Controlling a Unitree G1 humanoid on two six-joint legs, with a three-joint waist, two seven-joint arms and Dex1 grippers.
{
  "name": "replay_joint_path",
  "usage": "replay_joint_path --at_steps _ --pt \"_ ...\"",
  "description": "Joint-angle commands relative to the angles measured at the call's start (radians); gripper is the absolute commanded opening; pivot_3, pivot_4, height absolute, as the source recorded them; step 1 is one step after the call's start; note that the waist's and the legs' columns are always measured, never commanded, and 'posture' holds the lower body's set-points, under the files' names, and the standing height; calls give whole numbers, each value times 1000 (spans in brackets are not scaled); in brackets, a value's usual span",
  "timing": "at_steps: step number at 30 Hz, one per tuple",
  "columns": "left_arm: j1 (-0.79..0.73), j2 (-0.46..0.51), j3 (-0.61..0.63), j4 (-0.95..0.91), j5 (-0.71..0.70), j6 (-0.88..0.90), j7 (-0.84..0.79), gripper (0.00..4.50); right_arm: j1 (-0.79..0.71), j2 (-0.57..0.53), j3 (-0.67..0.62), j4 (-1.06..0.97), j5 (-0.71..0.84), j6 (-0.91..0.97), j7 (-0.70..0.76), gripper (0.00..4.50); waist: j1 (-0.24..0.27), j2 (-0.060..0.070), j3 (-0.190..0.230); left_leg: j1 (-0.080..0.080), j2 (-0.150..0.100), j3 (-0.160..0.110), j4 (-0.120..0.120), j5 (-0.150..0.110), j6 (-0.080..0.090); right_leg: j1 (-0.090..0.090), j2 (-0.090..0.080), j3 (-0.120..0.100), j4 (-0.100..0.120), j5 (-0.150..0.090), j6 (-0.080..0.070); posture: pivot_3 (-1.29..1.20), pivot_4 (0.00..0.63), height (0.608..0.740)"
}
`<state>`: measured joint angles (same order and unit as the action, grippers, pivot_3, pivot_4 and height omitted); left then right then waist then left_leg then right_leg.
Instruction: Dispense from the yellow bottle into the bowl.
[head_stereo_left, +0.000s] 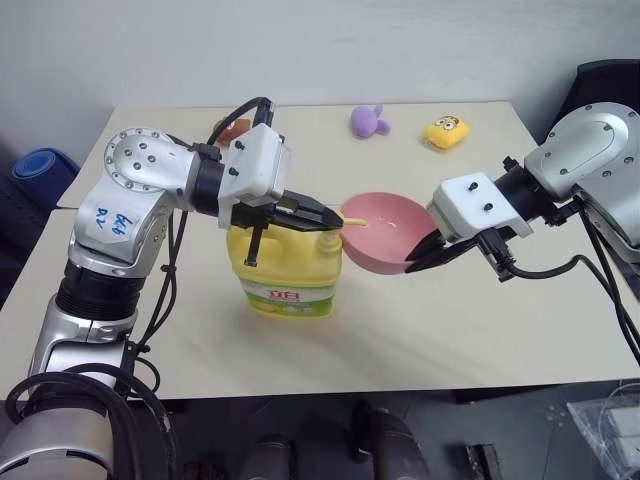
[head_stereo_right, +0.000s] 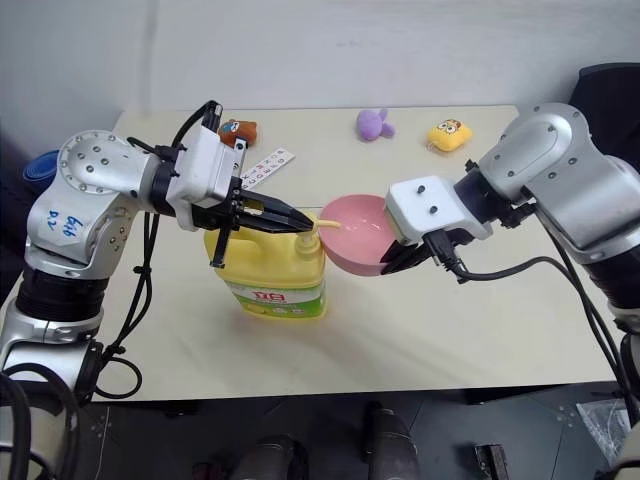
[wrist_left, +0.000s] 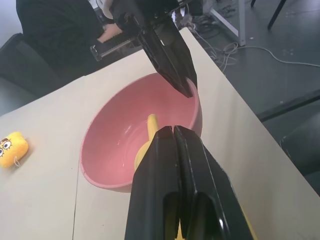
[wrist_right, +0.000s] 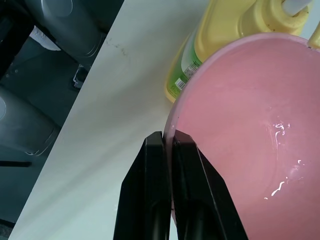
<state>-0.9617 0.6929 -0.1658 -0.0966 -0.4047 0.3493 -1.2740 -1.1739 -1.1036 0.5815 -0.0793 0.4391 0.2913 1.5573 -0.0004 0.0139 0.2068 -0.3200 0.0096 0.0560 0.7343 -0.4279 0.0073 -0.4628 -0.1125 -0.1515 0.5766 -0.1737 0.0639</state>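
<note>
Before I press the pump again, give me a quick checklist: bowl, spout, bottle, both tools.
1. Right tool shut on the rim of the bowl: ok, rim pinched between its fingers, bowl held above the table.
2. Pump spout over the bowl: ok, its tip reaches past the rim, inside.
3. Left tool on the pump top: ok, shut, fingers together, lying over the pump.
4. Yellow bottle upright on the table: ok.
5. Liquid already in the bowl: cannot tell, only a wet sheen shows.
6. Plush toys away from the work area: ok, at the far edge.
</note>
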Motion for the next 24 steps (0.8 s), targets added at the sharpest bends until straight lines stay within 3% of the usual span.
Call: replay_joint_path --at_steps 1,8,24 --pt "-6 -12 0 30 8 43 13 64 -35 2 -12 -19 10 -31 57 0 0 0 0 0 0 0 0 0 0 0 0 0 0 0 0 0 150 740" --pt "-58 -44 104 1 -124 216 77 64 -29 -2 -4 3 -1 -57 57 0 -1 0 0 -2 1 0 0 0 0 -2 1 0 -1 0 0 0 150 740" --pt "-31 2 -23 33 50 35 -25 64 -42 -3 4 6 -16 -96 57 0 0 0 0 -2 1 0 0 0 -1 -2 2 -1 -2 0 0 0 150 740"
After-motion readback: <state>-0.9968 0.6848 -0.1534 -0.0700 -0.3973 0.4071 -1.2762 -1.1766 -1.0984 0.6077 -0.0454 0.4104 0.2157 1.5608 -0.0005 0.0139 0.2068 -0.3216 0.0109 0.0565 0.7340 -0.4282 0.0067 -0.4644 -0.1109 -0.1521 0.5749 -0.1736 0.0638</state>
